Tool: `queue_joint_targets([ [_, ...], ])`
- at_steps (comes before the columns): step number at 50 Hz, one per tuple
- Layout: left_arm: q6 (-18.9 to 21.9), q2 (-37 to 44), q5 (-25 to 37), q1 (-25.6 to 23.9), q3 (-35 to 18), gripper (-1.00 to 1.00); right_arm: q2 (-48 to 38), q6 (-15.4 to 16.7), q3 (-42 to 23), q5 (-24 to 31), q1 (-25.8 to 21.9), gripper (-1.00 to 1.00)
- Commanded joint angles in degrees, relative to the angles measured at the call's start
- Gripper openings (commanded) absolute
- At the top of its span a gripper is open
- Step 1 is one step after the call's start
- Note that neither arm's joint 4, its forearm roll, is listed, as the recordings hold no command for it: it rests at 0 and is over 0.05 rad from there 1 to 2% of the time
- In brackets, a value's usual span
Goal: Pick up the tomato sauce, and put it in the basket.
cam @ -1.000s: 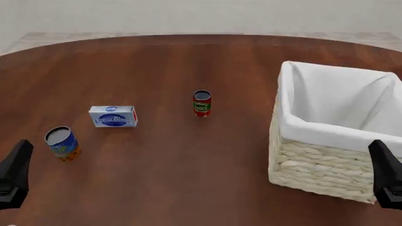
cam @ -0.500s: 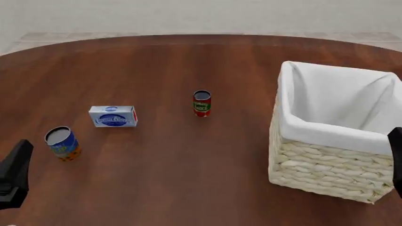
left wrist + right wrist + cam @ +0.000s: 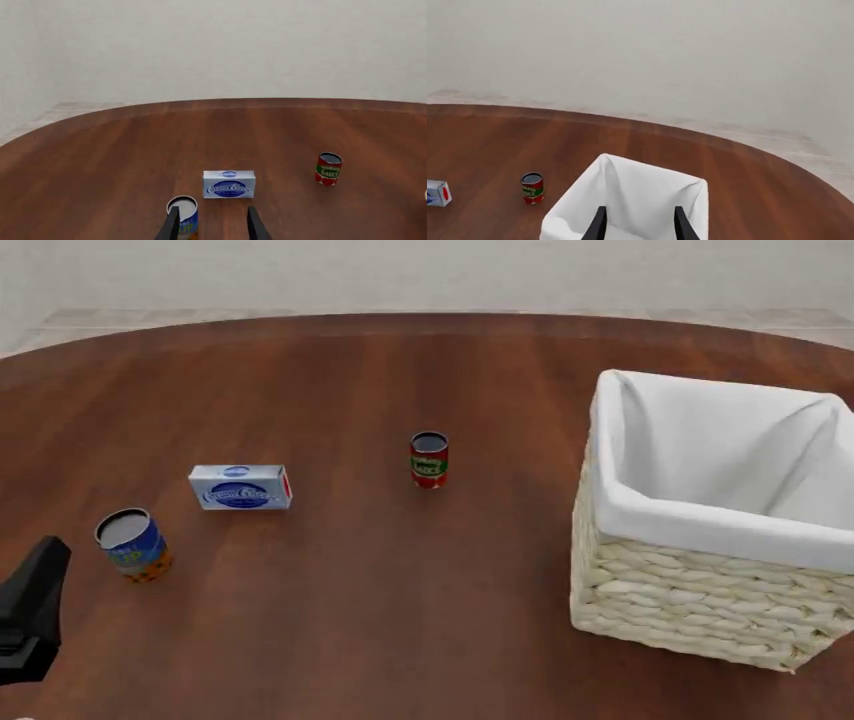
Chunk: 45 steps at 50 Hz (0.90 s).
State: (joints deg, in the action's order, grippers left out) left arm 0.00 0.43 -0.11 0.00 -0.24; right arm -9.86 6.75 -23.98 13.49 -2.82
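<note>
The tomato sauce (image 3: 429, 459) is a small red can with a green band, standing upright near the table's middle. It also shows in the left wrist view (image 3: 328, 169) and the right wrist view (image 3: 532, 188). The basket (image 3: 681, 590), cream wicker with white lining, stands at the right, apart from the can. My left gripper (image 3: 212, 229) is open and empty, low at the front left (image 3: 32, 605), far from the can. My right gripper (image 3: 639, 227) is open and empty, above the near side of the basket (image 3: 640, 195); it is out of the front view.
A blue-and-orange can (image 3: 131, 545) stands at the front left, just ahead of my left gripper, and shows by its fingers in the left wrist view (image 3: 183, 212). A blue-and-white box (image 3: 240, 487) lies between that can and the tomato sauce.
My right gripper has slid out of the front view at the right edge. The left gripper, the cans, the box and the basket have not moved.
</note>
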Motion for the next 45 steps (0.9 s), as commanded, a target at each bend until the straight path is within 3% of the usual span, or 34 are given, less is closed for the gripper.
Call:
queue_joint_targets([
  [1,-0.01,0.00,0.00,0.01,0.00,1.00,-9.10,2.26,-5.78,-0.61,-5.32,1.00],
  [6,0.00,0.00,0.00,0.00,0.00,1.00,-14.48,3.62,-7.50,-2.37,-8.19,1.00],
  [18,0.00,-0.02,0.00,0.00,0.00,1.00,-25.51,1.25,-15.65,-2.96,-13.26,1.00],
  [20,-0.01,0.00,0.00,-0.01,0.00,1.00,-27.50,2.77,-16.72,-3.13,-13.29,1.00],
  [21,-0.01,-0.01,0.00,0.00,0.00,1.00,-28.23,1.53,-17.70,-2.82,-14.35,1.00],
  [37,0.00,0.00,0.00,0.00,0.00,1.00,-42.15,2.82,-30.64,1.28,-17.54,1.00],
  [38,-0.01,0.01,0.00,-0.01,0.00,1.00,-43.51,2.46,-31.52,1.80,-17.00,1.00],
  [39,0.00,0.00,0.00,0.01,0.00,1.00,-44.58,-0.42,-32.52,2.42,-18.29,1.00],
  [43,-0.01,0.01,0.00,-0.01,0.00,1.00,-48.89,-2.30,-35.95,4.70,-18.34,1.00],
  [44,0.00,0.01,0.00,0.01,0.00,1.00,-49.97,-1.55,-36.42,5.20,-18.20,1.00],
  [45,0.00,0.01,0.00,0.00,0.00,1.00,-50.43,-3.64,-37.25,5.45,-19.17,1.00],
])
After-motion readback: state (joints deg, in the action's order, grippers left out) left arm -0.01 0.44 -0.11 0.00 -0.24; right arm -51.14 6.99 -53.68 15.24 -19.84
